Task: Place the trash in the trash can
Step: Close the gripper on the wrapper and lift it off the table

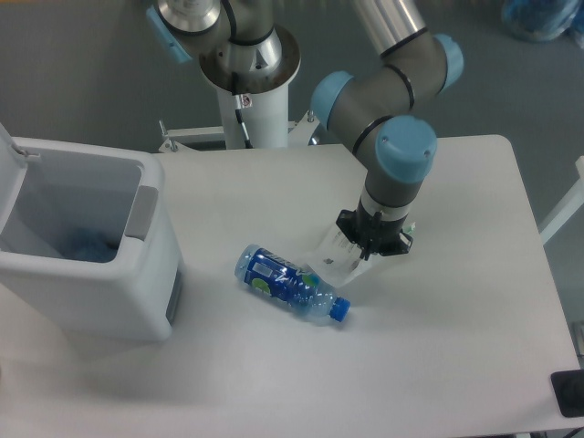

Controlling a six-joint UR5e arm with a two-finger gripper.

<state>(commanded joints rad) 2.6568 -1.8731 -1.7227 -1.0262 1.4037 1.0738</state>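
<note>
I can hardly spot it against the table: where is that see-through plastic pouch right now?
The pouch is near the table's middle, just under the pincer, which seems to grip its right edge; its lower-left end reaches the bottle.

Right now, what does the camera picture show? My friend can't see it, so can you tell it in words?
A robot arm's gripper pinches a clear plastic pouch just above a white table. A small clear bottle with a blue label and cap lies on its side beside the pouch. At the left stands an open white trash can with something blue inside.

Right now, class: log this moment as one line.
fingers: shut on clear plastic pouch | clear blue-capped bottle: lying on table | white bin: open
</note>
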